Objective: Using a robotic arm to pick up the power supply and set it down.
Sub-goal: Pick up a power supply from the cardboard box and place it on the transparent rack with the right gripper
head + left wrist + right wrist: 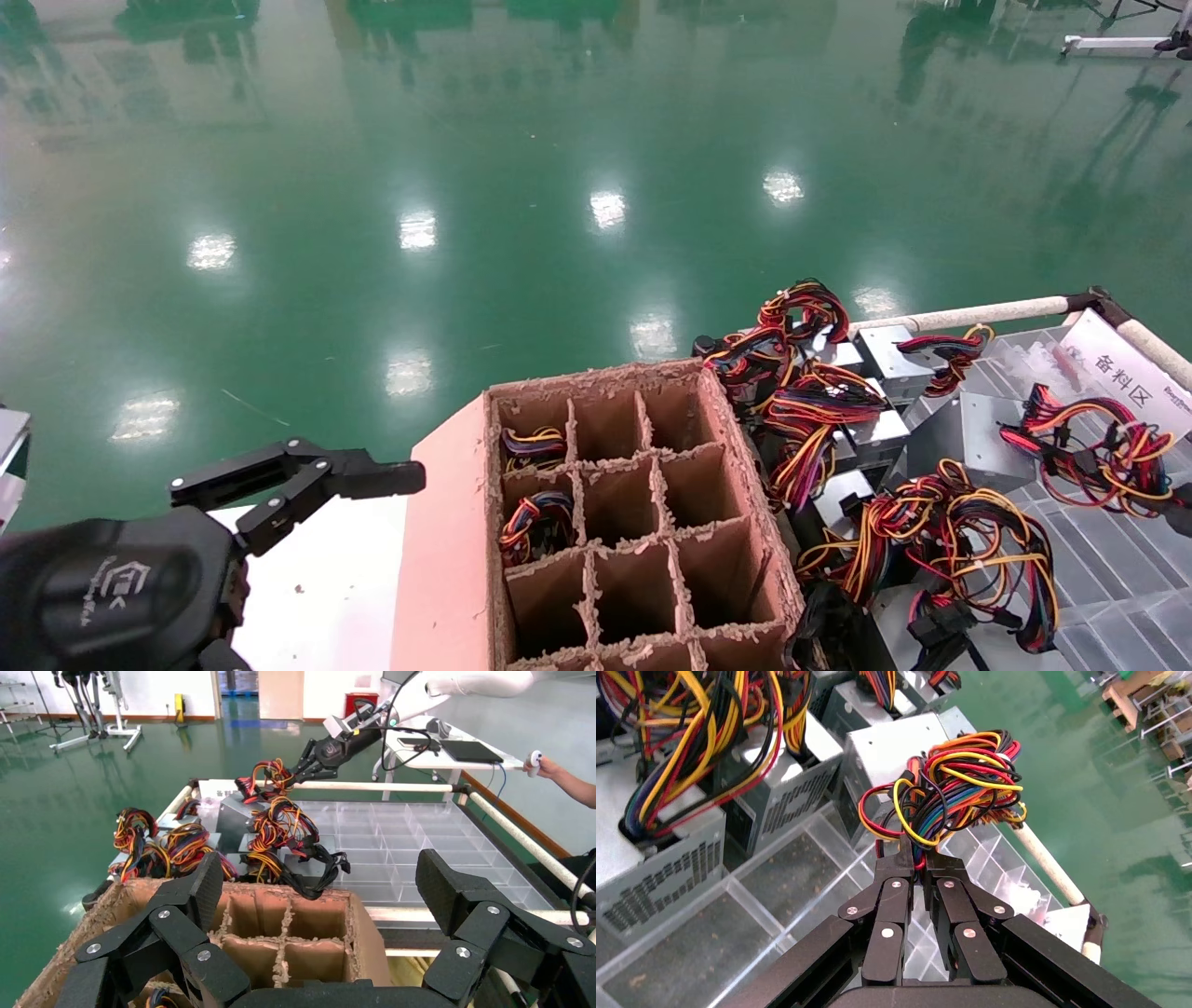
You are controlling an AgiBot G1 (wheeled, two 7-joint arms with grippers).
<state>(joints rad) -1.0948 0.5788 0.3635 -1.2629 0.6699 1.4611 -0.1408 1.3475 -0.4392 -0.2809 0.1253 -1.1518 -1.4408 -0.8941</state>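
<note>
A power supply (891, 752), a grey metal box with a bundle of coloured cables (961, 783), lies among several others on a clear divided tray (701, 952). My right gripper (914, 855) is shut on that cable bundle just below the knot. From the left wrist view the right gripper (299, 775) reaches in from the far side on its white robotic arm (478, 681). In the head view only its bundle (1090, 447) shows, near the right edge. My left gripper (307, 471) hangs open beside the cardboard box, with nothing between its fingers (211, 881).
A brown cardboard box (745, 522) with divider cells stands in front; two cells hold power supplies (535, 527). More supplies with tangled cables (810, 391) lie between the box and the tray. A padded pipe rail (978, 312) borders the tray. A person's hand (555, 776) shows beyond.
</note>
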